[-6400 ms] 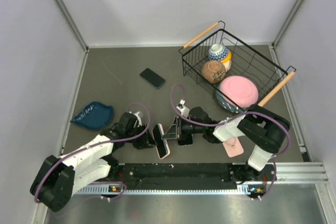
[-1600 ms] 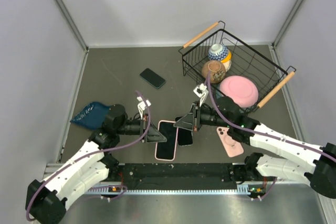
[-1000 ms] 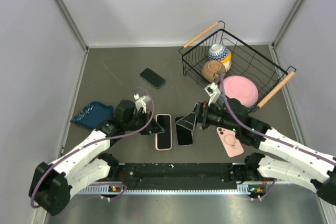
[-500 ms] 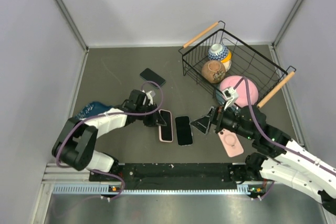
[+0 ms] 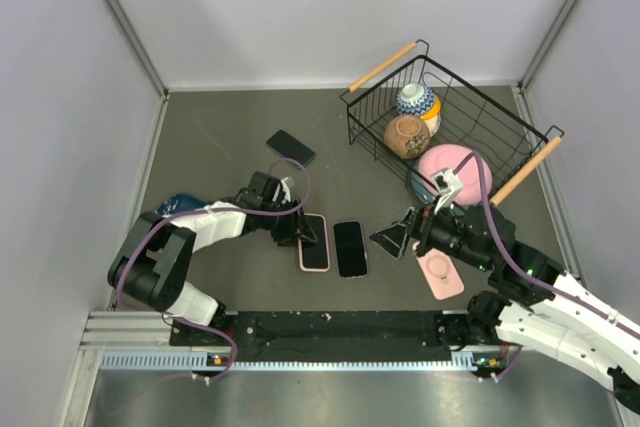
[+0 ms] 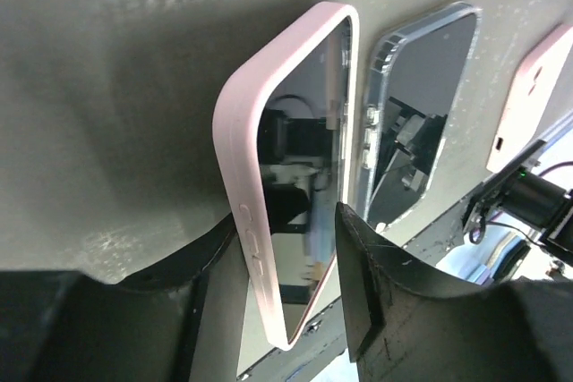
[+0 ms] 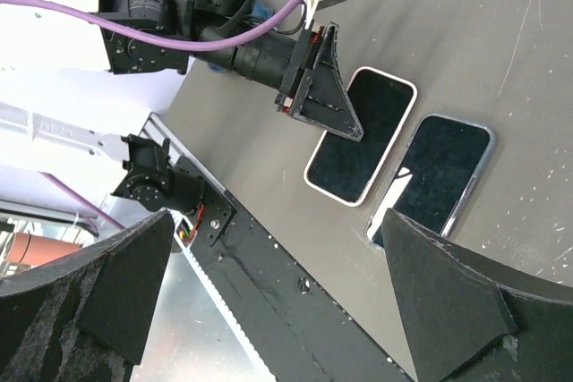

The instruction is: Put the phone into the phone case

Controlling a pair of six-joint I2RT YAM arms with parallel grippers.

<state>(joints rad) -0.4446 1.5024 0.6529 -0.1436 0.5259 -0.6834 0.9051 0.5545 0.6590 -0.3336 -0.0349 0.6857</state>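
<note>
The phone lies screen up in a pink phone case on the grey table, seen also in the right wrist view. My left gripper is over its left long edge. The jaws stand open: the left finger is at the pink edge and a gap shows at the right finger. Beside it to the right lies a second phone in a clear case. My right gripper hangs wide open and holds nothing, up and to the right of that phone.
A loose pink case with a round grip lies under the right arm. A wire basket at back right holds bowls and a pink plate. A dark phone and a blue dish lie to the left. A black rail runs along the front edge.
My left jaws have loosened around the pink-cased phone, which now lies flat. My right arm has drawn back to the right, away from the clear-cased phone.
</note>
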